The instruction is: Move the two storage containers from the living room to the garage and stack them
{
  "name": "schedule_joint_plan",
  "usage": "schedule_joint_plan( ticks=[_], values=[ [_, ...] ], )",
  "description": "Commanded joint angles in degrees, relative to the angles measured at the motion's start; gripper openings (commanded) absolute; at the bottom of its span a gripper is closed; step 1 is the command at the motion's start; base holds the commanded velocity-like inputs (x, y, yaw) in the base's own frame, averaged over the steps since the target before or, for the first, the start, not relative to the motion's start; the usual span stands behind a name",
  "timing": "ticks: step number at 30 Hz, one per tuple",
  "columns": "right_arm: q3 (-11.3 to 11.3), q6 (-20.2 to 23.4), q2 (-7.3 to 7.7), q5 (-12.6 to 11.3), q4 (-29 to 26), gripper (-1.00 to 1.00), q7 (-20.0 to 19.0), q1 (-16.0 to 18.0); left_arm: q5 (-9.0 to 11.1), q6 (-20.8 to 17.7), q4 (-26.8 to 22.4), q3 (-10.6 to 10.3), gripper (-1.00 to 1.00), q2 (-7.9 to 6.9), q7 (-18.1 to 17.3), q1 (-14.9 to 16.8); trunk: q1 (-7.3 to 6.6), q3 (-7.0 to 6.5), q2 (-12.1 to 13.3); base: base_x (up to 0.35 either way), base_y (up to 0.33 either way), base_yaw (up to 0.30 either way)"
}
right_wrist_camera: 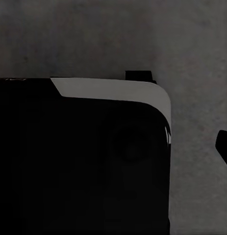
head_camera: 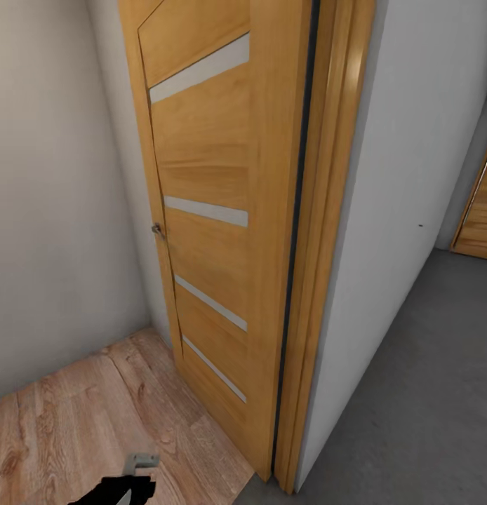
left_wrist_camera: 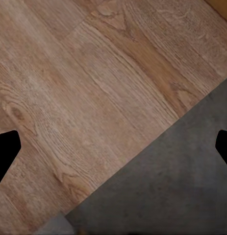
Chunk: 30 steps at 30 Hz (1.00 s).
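Observation:
The two storage containers are out of view. My left gripper (left_wrist_camera: pixel 113 149) is open over the seam where light wood planks (left_wrist_camera: pixel 84 73) meet the dark grey floor (left_wrist_camera: pixel 167 196). Its two dark fingertips (left_wrist_camera: pixel 5 152) stand far apart with nothing between them. In the right wrist view my right gripper (right_wrist_camera: pixel 113 147) hangs over the dark grey floor (right_wrist_camera: pixel 113 34). One of its fingertips (right_wrist_camera: pixel 224 146) shows far out to the side, and the other is lost against my black base (right_wrist_camera: pixel 84 166). A piece of my left arm (head_camera: pixel 124 485) pokes in at the bottom of the head view.
An open wooden door with frosted strips (head_camera: pixel 208 210) and its frame (head_camera: pixel 321 210) stand close ahead. A white wall (head_camera: pixel 405 175) runs to the right of the frame. Wood planks (head_camera: pixel 75 421) lie to the left and grey floor (head_camera: pixel 426 393) to the right. Another wooden door (head_camera: pixel 482 217) stands at far right.

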State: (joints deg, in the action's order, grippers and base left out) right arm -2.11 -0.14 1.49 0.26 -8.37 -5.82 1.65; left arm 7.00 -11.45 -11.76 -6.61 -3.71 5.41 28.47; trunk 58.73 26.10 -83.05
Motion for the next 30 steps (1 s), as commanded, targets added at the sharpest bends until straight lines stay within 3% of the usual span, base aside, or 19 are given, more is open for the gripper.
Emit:
schedule_joint_plan(
  ticks=[1,8,11,18,30],
  values=[
    [-0.2,0.0,0.02,0.0,0.0,1.00,-0.3,0.0,0.6,0.1,0.1,-0.5,1.00,0.02,0.3,-0.5,0.00,0.06,0.0,0.000,0.000,0.000],
    [-0.2,-0.1,0.02,0.2,0.1,1.00,-0.2,0.0,0.7,8.4,1.1,-0.4,1.00,0.27,0.5,-5.8,0.00,0.06,0.0,0.000,0.000,0.000],
    [-0.2,-0.1,-0.13,0.1,0.1,1.00,-0.2,0.0,0.7,10.0,1.2,-0.4,1.00,0.38,0.6,-6.8,0.00,0.06,0.0,0.000,0.000,0.000],
    [-0.4,-0.1,-0.19,-0.2,0.0,1.00,-0.2,0.0,0.6,11.0,1.3,-0.5,1.00,0.48,0.6,-8.1,0.00,0.06,0.0,0.000,0.000,0.051],
    [-0.4,-0.1,0.27,0.1,0.0,1.00,-0.2,0.0,0.6,11.2,3.1,-0.5,1.00,1.05,0.7,-8.6,0.00,0.20,0.0,0.000,0.000,0.244]
  ],
)
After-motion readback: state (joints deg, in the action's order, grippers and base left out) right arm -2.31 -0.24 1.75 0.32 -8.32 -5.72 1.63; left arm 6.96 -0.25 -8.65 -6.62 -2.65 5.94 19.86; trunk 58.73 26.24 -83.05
